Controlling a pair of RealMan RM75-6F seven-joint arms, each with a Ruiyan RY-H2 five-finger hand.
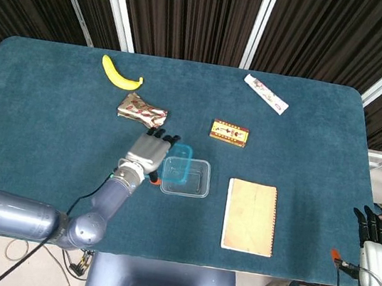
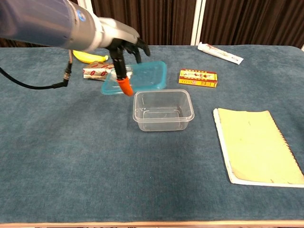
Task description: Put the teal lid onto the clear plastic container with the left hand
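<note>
My left hand (image 1: pixel 148 154) (image 2: pixel 124 56) holds the teal lid (image 1: pixel 178 164) (image 2: pixel 142 76) in the air, lifted off the table. The lid hangs tilted just above the left rim of the clear plastic container (image 1: pixel 187 178) (image 2: pixel 163 109), overlapping its left edge in the head view. The container stands empty in the middle of the blue table. My right hand (image 1: pixel 375 251) hovers above the table's right front edge, fingers straight, holding nothing.
A yellow notebook (image 1: pixel 250 216) (image 2: pixel 259 145) lies right of the container. A small red and yellow box (image 1: pixel 229 132) (image 2: pixel 198 78) and a foil packet (image 1: pixel 142 111) (image 2: pixel 97 71) lie behind it. A banana (image 1: pixel 120 74) and a tube (image 1: pixel 266 94) lie at the back.
</note>
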